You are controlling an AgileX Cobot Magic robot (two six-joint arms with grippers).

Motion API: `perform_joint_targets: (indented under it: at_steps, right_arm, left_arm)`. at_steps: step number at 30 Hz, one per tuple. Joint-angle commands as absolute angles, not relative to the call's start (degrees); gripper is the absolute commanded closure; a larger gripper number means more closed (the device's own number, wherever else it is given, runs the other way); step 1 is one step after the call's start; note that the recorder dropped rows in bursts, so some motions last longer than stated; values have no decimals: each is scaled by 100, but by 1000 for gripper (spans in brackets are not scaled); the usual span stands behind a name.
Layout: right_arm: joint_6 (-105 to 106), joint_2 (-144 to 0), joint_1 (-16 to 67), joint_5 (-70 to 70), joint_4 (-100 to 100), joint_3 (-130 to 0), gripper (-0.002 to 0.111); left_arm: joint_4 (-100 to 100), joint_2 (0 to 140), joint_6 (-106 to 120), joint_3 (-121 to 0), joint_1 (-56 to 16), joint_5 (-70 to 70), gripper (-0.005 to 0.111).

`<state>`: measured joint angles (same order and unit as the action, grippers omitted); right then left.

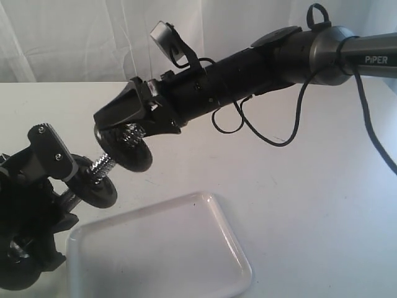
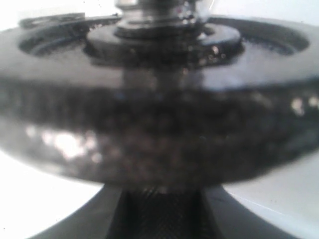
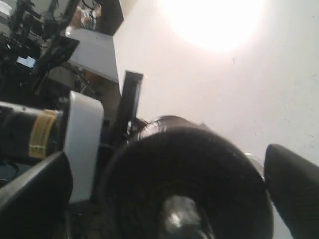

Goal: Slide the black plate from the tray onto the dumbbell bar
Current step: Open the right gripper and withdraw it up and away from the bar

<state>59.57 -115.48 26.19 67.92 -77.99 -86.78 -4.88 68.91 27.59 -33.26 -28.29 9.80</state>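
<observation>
The black plate (image 1: 131, 155) sits threaded on the upper end of the dumbbell bar (image 1: 102, 166), which slants up from lower left. My right gripper (image 1: 128, 133) straddles the plate from above, open. In the right wrist view the plate (image 3: 199, 169) fills the space between the fingers (image 3: 35, 194), with a gap on one side, and the bar's chrome tip (image 3: 180, 215) shows at its hub. My left gripper (image 1: 59, 177) is shut on the bar's knurled middle (image 2: 162, 214), just below a second black disc (image 2: 159, 129). The white tray (image 1: 155, 248) holds nothing.
A second disc (image 1: 93, 186) rides the bar just below the black plate, and a third (image 1: 18, 273) sits at the bar's lower end by the left edge. The right arm (image 1: 279, 56) and its cable (image 1: 366, 124) cross the upper right over the white table.
</observation>
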Motion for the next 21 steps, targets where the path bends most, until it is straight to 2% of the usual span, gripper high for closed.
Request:
perform_joint_targets:
  at_steps: [1, 12, 21]
  right_arm:
    - [5972, -11435, 2620, 6996, -8148, -8739, 3]
    - [6023, -11435, 2620, 6996, -7931, -8739, 3]
    - [5389, -11435, 2620, 6996, -6689, -8739, 5]
  left_arm:
    - [-554, 6661, 2819, -3541, -2868, -1286, 107]
    - [-554, 6661, 2819, -3541, -2868, -1286, 107]
    - [-554, 6661, 2819, -3541, -2868, -1286, 107]
